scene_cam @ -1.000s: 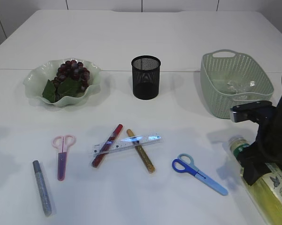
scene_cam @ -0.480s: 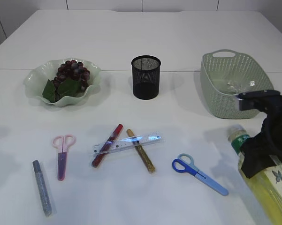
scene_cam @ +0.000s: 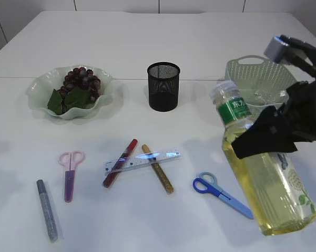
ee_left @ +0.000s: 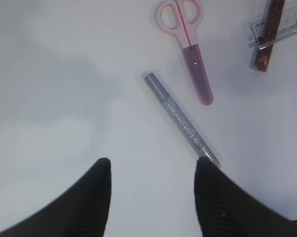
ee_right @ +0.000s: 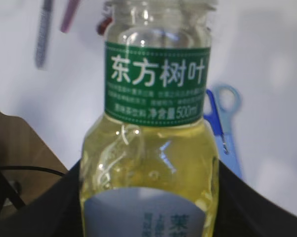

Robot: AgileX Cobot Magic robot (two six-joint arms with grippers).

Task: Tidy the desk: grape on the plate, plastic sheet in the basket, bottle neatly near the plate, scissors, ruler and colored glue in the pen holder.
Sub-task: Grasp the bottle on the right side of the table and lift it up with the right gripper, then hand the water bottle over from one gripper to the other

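The right gripper is clamped around the bottle, lifted and tilted on the right, near the basket. The left gripper hangs open and empty by the grey glue stick. Risk: that heavy, slick bottle could slip or clip the basket rim.

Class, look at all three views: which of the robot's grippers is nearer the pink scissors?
Left. The left gripper hovers open just beside the pink scissors; the right gripper holds the bottle far across the table.
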